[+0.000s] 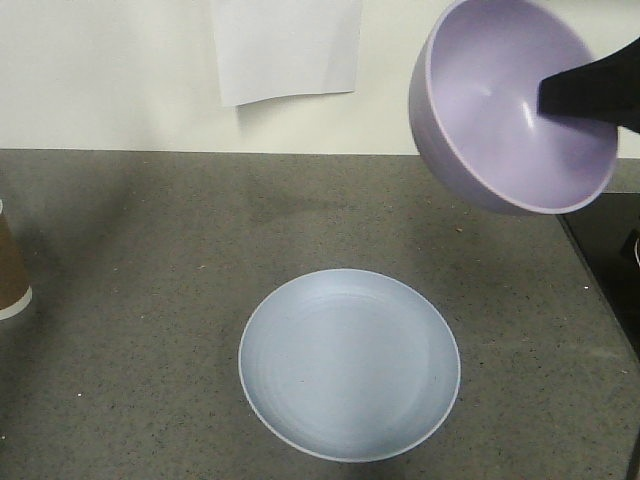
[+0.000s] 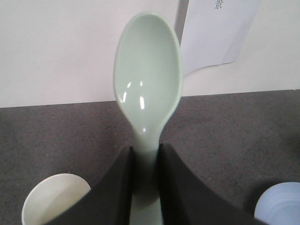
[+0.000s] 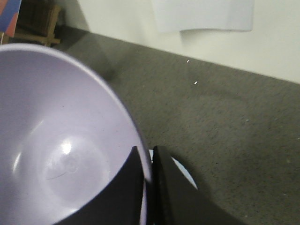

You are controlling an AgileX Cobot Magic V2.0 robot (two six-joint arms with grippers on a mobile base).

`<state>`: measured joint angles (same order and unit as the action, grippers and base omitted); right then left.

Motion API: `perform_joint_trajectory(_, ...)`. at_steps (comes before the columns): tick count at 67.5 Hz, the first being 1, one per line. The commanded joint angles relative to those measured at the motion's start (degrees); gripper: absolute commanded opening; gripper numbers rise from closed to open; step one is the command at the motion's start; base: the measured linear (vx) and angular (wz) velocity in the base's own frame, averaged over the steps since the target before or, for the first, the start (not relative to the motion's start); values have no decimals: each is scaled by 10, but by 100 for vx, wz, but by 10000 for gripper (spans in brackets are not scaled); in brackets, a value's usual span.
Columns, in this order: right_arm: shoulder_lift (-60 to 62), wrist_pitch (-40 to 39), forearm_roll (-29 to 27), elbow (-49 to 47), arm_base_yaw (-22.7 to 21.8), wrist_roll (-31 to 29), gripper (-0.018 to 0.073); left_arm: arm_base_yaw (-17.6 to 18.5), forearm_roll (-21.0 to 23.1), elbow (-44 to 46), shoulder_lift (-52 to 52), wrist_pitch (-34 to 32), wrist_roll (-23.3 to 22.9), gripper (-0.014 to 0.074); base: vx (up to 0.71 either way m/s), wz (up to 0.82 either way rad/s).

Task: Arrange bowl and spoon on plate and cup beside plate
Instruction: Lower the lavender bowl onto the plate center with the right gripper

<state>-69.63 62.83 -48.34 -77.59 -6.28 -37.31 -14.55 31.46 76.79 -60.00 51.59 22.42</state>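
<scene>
**Bowl aloft, spoon in hand**

While the plate [image 1: 349,365] is lying flat on the grey speckled counter [image 1: 150,300] with nothing on it, I am holding the bowl [image 1: 510,105] up in the air, off to the plate's upper right in the front view and tilted so its inside faces the camera. My right tool [image 3: 149,187] is closed on the bowl's rim, one finger inside the wall and one outside. My left tool [image 2: 146,180] is clamped on the spoon [image 2: 147,77] by its handle, the rounded head pointing away from the wrist and above the counter. The cup [image 1: 12,265] is standing upright at the left edge of the front view, well apart from the plate. A white sheet of paper [image 1: 287,45] is hanging on the wall behind.
</scene>
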Motion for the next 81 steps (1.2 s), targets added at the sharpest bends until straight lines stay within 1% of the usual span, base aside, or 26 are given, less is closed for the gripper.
perform_joint_trajectory(1,-47,23,-63,-16,-3,-47,-6,1,22,14,9,-41,0,-6,0,0)
perform_joint_trajectory(6,-93,55,-77,-16,-3,-78,-6,1,22,14,9,-42,0,-6,0,0)
perform_joint_trajectory(11,-140,90,-85,-16,-2,-93,-5,1,22,14,9,-43,0,-6,0,0)
perform_joint_trajectory(15,-169,111,-83,-16,8,-104,-4,1,22,14,9,-43,0,-6,0,0)
perform_joint_trajectory(28,-228,107,-54,-15,97,-116,-1,1,22,14,9,-43,0,-6,0,0)
perform_joint_trajectory(33,-241,97,-25,-15,136,-115,0,1,22,14,9,-43,0,-6,0,0)
perform_joint_trajectory(38,-250,81,19,-15,167,-107,0,1,22,14,9,-43,0,-6,0,0)
perform_joint_trajectory(50,-267,44,140,-15,221,-44,1,1,22,14,9,-43,0,-6,0,0)
perform_joint_trajectory(57,-279,32,177,-14,242,-29,2,1,22,14,9,-43,0,-6,0,0)
perform_joint_trajectory(66,-286,-9,183,-14,260,-29,5,1,22,14,9,-43,0,-6,0,0)
perform_joint_trajectory(73,-286,-36,183,-14,260,-22,7,1,22,14,9,-43,0,-6,0,0)
perform_joint_trajectory(81,-286,-43,195,-14,259,-17,13,1,22,14,9,-43,0,-6,0,0)
